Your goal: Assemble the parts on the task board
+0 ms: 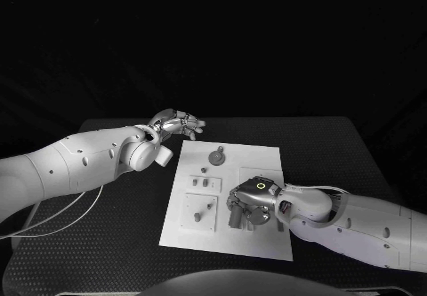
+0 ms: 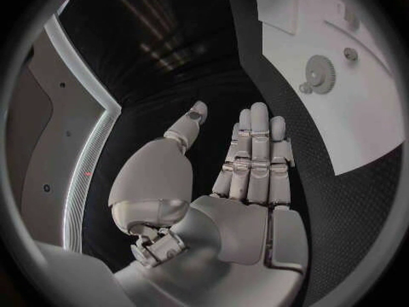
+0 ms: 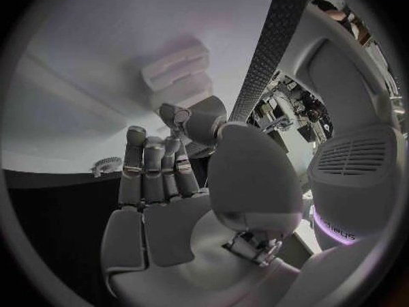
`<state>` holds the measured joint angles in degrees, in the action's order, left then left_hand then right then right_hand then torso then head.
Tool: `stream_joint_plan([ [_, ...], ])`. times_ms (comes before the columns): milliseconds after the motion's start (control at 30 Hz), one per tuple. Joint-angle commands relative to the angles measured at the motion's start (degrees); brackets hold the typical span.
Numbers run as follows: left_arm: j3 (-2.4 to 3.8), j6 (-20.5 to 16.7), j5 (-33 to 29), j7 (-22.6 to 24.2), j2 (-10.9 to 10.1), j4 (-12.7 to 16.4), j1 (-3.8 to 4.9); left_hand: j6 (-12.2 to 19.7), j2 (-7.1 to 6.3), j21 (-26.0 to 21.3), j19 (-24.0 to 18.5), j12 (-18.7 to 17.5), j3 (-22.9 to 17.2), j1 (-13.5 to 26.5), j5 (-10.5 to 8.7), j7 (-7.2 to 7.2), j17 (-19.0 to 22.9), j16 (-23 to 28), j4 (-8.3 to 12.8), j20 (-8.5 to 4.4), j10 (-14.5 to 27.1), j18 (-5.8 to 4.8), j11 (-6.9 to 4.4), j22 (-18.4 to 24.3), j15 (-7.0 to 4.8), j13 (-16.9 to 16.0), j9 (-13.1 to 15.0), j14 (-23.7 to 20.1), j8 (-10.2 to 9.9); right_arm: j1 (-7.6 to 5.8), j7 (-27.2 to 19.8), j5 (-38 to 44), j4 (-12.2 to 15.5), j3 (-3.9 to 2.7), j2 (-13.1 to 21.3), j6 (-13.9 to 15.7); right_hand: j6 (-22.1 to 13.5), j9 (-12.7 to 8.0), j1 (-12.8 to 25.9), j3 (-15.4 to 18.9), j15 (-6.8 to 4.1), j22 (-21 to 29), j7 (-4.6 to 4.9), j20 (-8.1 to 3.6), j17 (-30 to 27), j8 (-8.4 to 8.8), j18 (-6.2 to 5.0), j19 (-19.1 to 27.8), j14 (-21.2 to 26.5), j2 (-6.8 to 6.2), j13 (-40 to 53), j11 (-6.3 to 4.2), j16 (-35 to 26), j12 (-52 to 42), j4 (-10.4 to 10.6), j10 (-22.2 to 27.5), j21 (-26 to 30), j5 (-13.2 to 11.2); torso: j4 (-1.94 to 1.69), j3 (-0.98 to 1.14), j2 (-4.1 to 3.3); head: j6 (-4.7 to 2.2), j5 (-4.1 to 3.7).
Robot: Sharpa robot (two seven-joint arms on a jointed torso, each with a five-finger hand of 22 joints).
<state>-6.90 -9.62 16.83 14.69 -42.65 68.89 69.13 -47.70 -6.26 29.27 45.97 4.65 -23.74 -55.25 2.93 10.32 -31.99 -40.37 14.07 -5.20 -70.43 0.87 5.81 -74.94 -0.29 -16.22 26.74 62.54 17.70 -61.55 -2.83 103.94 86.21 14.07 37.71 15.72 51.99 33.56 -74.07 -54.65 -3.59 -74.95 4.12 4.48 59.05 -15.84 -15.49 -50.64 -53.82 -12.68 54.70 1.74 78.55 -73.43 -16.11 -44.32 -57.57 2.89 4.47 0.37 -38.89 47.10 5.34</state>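
We see our left hand (image 1: 176, 124) raised off the task board's (image 1: 258, 242) far-left corner, fingers apart and empty. Our right hand (image 1: 248, 203) reaches low over the board's near-right area; whether it grips anything, we cannot tell. The board's long axis runs away from us.

White task board (image 1: 258, 237); grey parts (image 1: 216, 158); black textured table (image 1: 107, 246).

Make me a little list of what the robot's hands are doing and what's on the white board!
Left hand: raised past the board's far left corner, fingers straight and apart, holding nothing.
Right hand: low over the near right part of the task board, fingers pointing down; whether it holds a part cannot be told.
Gear: lies flat at the far end of the board.
Small pegs: stand on a raised square left of the right hand.
Table: black, under the board.
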Motion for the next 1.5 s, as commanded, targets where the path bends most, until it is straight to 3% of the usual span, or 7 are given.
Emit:
stream_joint_plan([
  [33,0.04,0.9,-0.1,0.2,0.1,0.1,0.04,0.5,0.01,-0.2,0.3,-0.1,0.1,0.5,-0.11,0.07,-0.1,0.2,-0.2,-0.24,0.5,-0.52,-0.06,-0.8,0.47,-0.1,-0.1,0.1,0.0,0.05,0.2,0.0,-0.1,0.02,0.0,0.0,-1.0,-0.3,-0.1,0.2,0.08,-1.0,-0.02,-0.08,-0.1,0.61,0.49,0.5,0.4,-0.94,0.0,0.03,0.4,-0.4,0.0,0.6,-0.3,-0.1,0.02,0.01,0.02,-0.04,-0.03],
  [567,0.04,1.1,0.0,0.1,0.1,0.1,0.04,0.5,0.01,-0.3,0.3,-0.1,0.1,0.5,-0.11,0.09,-0.1,0.2,-0.3,-0.23,0.5,-0.52,-0.06,-0.8,0.47,-0.1,-0.1,0.1,0.0,0.04,0.6,0.0,-0.2,0.02,0.1,0.1,-3.6,-0.9,-0.6,0.0,0.35,-0.9,-0.92,0.19,-0.3,1.71,0.49,1.1,1.0,-1.58,-0.1,0.32,0.4,-0.5,0.2,1.2,-0.1,-0.1,0.06,0.02,0.01,-0.03,-0.16],
  [800,0.04,1.1,0.0,0.1,0.0,0.1,0.04,0.6,0.01,-0.3,0.3,-0.1,0.1,0.5,-0.11,0.1,-0.2,0.2,-0.3,-0.23,0.5,-0.52,-0.07,-0.8,0.47,-0.1,-0.1,0.1,0.0,0.04,1.1,-0.2,-0.4,0.02,0.4,0.9,-6.3,-1.5,-0.7,0.0,0.52,-0.9,-1.89,0.37,-0.5,2.74,0.49,1.3,1.3,-2.17,-0.3,0.5,0.6,-0.6,0.6,1.6,-0.2,-0.1,0.01,0.01,0.02,0.01,-0.21],
  [967,0.04,1.1,0.0,0.1,0.1,0.1,0.04,0.6,0.02,-0.3,0.3,-0.1,0.1,0.5,-0.11,0.1,-0.2,0.2,-0.2,-0.23,0.5,-0.52,-0.07,-0.8,0.47,-0.1,-0.1,0.1,0.0,0.03,1.3,-0.7,-0.3,0.02,0.8,2.0,-12.4,-2.6,-1.1,-0.4,0.69,-0.8,-4.4,0.53,-0.8,5.22,0.49,1.5,1.7,-3.44,-0.5,0.71,0.5,-0.6,1.4,2.0,0.0,-0.1,0.03,-0.01,0.03,-0.05,-0.23],
  [1200,0.04,1.2,0.0,0.1,0.0,0.1,0.04,0.6,0.01,-0.3,0.3,-0.1,0.1,0.4,-0.11,0.1,-0.2,0.3,-0.2,-0.23,0.5,-0.51,-0.07,-0.8,0.47,-0.1,-0.1,0.1,0.0,0.02,0.3,-3.2,0.0,0.01,1.5,4.0,-16.8,-2.8,-1.6,-0.7,0.87,-0.8,-6.09,0.64,-1.1,6.22,0.49,1.8,2.0,-4.1,-0.7,0.92,0.6,-0.7,2.1,2.5,0.1,-0.1,-0.02,0.0,0.0,0.0,-0.2],
  [1300,0.04,1.2,0.0,0.1,0.0,0.1,0.04,0.6,0.02,-0.3,0.3,-0.1,0.1,0.4,-0.11,0.1,-0.2,0.3,-0.2,-0.24,0.5,-0.51,-0.07,-0.8,0.47,-0.1,-0.1,0.1,0.0,-0.01,-0.6,-5.8,0.4,0.01,2.3,4.9,-16.7,-2.6,-1.9,-1.2,0.87,-0.7,-5.51,0.62,-1.1,5.71,0.49,1.5,1.8,-3.95,-0.7,0.91,0.7,-0.9,2.4,2.2,0.1,0.0,-0.02,0.02,0.02,-0.1,-0.19],
  [1500,0.04,1.1,0.0,0.2,0.0,0.1,0.04,0.6,0.03,-0.3,0.3,-0.1,0.1,0.4,-0.11,0.1,-0.2,0.3,-0.2,-0.24,0.5,-0.51,-0.08,-0.8,0.46,-0.1,-0.1,0.1,0.0,-0.7,-2.9,-16.2,1.1,0.01,4.2,7.0,-14.1,-1.7,0.0,-0.3,0.69,-0.8,-1.89,0.43,-1.4,3.2,0.49,0.9,1.1,-3.5,-1.0,0.71,1.2,-1.4,2.8,1.5,-0.3,0.0,0.04,-0.02,0.03,-0.39,-0.35],
])
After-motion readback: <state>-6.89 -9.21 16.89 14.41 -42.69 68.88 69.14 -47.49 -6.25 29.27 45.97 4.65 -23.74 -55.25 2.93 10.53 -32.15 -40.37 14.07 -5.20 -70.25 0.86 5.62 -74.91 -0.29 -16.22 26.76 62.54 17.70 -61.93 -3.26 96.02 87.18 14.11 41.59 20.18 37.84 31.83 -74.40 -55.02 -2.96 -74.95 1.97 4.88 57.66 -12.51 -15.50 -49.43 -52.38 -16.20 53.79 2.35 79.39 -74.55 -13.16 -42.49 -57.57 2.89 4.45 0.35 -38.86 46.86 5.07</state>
